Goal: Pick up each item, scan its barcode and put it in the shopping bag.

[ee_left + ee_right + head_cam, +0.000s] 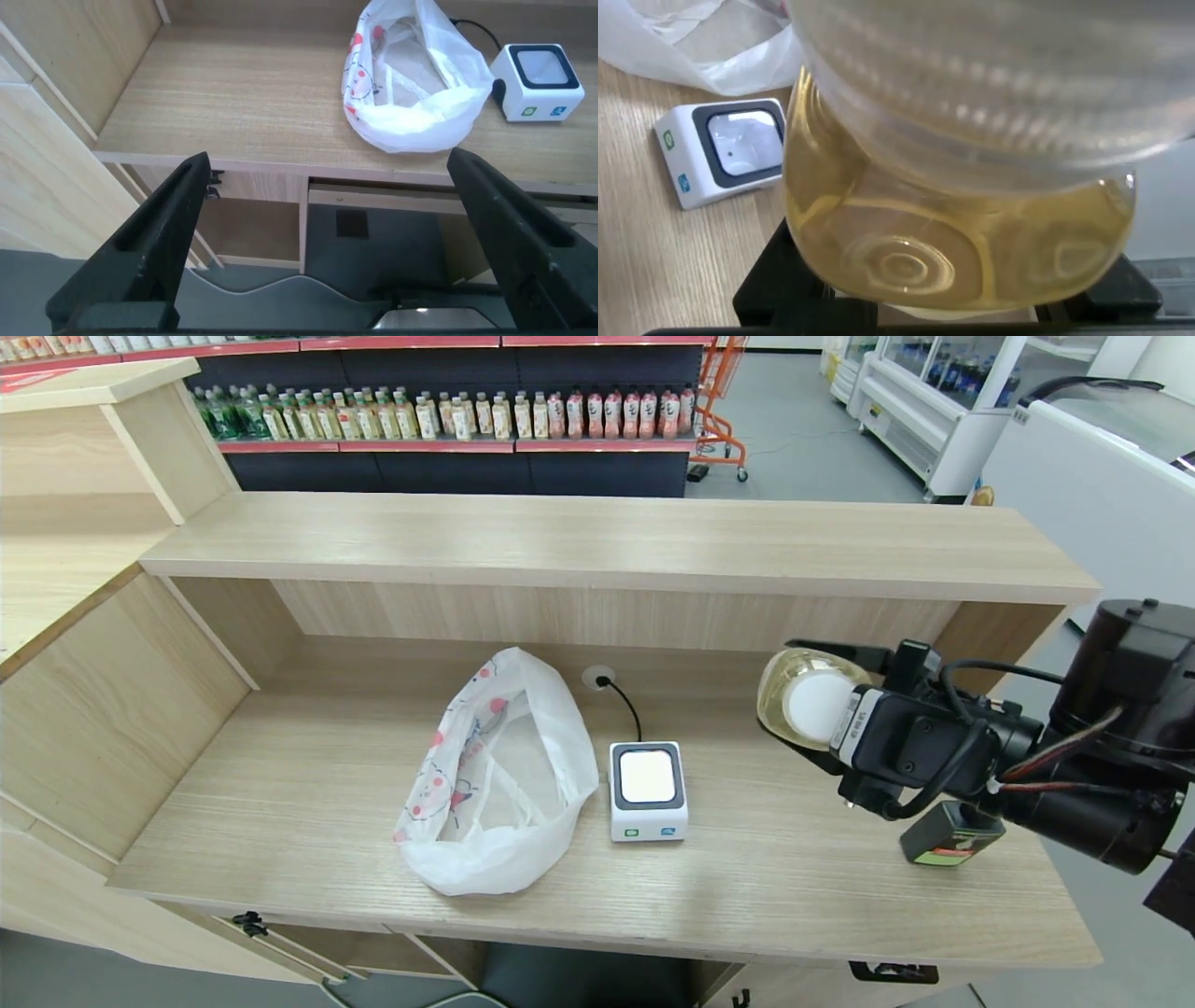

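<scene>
The right gripper [822, 711] is clamped on a clear bottle [777, 695] of golden-yellow liquid, its black fingers pressing the bottle from opposite sides. The bottle is held off the surface over the right half of the counter [308, 803], roughly upright with its white cap [814, 706] turned toward the head camera. A white barcode scanner [648, 791] with a dark-framed bright window sits near the middle of the counter, and the bottle is up and to the right of it, apart from it. A black cable [627, 709] runs from the scanner to a round grommet [597, 676] at the back edge. Just beside the scanner, toward the counter's left, lies the shopping bag [504, 775], thin white plastic with red prints; its mouth gapes open and its bottom reaches close to the front edge. A small dark box [950, 835] with a green and red label rests on the counter near the front right corner, beneath the right arm. The left gripper [329, 161] hangs above and in front of the counter's front edge, its two black fingers spread wide with nothing between them.
</scene>
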Tool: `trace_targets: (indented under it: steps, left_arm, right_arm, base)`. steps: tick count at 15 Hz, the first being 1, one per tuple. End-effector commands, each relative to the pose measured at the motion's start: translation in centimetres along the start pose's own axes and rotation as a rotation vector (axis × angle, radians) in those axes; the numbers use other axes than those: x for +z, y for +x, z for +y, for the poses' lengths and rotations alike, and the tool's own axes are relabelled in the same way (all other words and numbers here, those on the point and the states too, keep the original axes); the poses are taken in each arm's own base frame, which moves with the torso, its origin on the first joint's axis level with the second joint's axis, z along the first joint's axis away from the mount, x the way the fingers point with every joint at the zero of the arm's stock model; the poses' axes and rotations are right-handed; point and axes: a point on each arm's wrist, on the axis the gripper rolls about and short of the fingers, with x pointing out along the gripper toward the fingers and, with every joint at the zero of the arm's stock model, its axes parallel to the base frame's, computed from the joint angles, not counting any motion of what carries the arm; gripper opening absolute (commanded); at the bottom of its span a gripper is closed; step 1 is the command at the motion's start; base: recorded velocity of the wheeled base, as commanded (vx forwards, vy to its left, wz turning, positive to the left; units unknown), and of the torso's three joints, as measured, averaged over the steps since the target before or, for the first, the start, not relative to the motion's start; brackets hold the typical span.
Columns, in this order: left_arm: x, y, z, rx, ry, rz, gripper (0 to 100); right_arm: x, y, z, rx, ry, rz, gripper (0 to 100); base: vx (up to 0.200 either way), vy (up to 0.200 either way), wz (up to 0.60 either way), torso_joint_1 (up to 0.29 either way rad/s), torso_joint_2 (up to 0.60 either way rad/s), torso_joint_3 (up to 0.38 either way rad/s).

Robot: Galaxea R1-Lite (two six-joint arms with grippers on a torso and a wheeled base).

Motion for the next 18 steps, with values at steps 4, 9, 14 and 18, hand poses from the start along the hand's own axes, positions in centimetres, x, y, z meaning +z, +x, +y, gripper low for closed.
trace_targets:
  steps: [4, 9, 14, 18]
  left_arm:
    - [0.0, 0.0, 0.0, 0.001, -0.002, 0.001, 100]
    - [0.0, 0.0, 0.0, 0.001, 0.004, -0.001, 100]
    - [0.0, 0.0, 0.0, 0.001, 0.001, -0.001, 100]
    - [0.0, 0.0, 0.0, 0.001, 0.001, -0.001, 100]
  right_arm:
    - [-0.8, -0.2, 1.9, 0.060, -0.065, 0.022, 0]
    - [-3.6, 1.7, 3.3, 0.065, -0.132, 0.058, 0]
    - [-6.7, 1.7, 4.4, 0.088, -0.182, 0.070, 0]
    - [-7.8, 1.8, 4.8, 0.111, -0.189, 0.067, 0]
  base:
    - [0.000, 0.200, 0.00, 0.006, 0.00, 0.002]
    - [0.000, 0.160, 0.00, 0.000, 0.00, 0.004]
    - [0.000, 0.000, 0.00, 0.000, 0.00, 0.000]
    - [0.000, 0.000, 0.00, 0.000, 0.00, 0.000]
